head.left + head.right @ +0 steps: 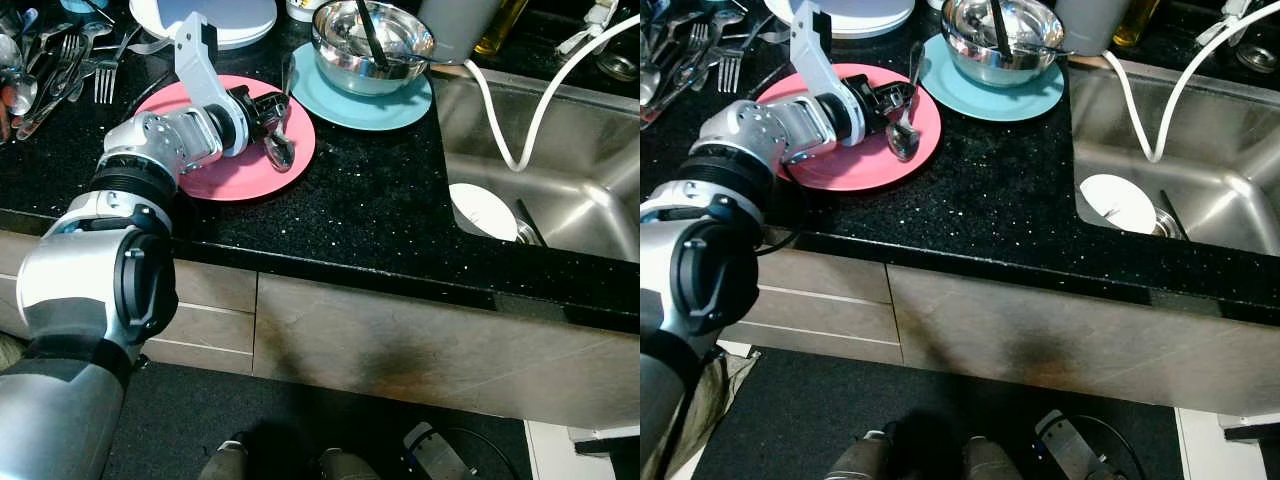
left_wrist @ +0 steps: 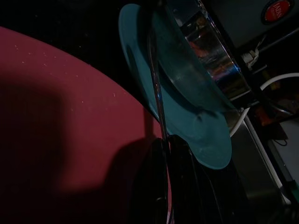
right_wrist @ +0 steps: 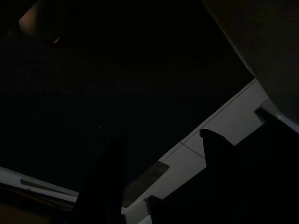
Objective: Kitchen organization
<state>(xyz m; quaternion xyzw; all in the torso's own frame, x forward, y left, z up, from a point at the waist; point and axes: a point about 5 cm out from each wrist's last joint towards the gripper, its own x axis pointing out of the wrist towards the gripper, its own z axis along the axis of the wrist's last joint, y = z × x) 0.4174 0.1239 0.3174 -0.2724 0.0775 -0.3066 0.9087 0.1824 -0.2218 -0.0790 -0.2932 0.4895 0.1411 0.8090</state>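
Note:
My left gripper (image 1: 272,112) reaches over a pink plate (image 1: 230,172) on the black counter and is shut on a metal spoon (image 1: 280,152). The spoon's bowl hangs just over the plate's right side. In the left wrist view its handle (image 2: 156,88) runs out from between the fingers toward a teal plate (image 2: 205,126). A steel bowl (image 1: 345,60) with a black utensil (image 1: 370,35) in it stands on that teal plate (image 1: 400,105). My right gripper (image 3: 162,135) hangs idle and open over the floor.
Several forks and spoons (image 1: 60,60) lie at the counter's back left, next to stacked white plates (image 1: 245,20). At the right the steel sink (image 1: 590,190) holds a white plate (image 1: 480,210), and a white hose (image 1: 500,115) drops into it. My feet stand before the cabinet front (image 1: 400,340).

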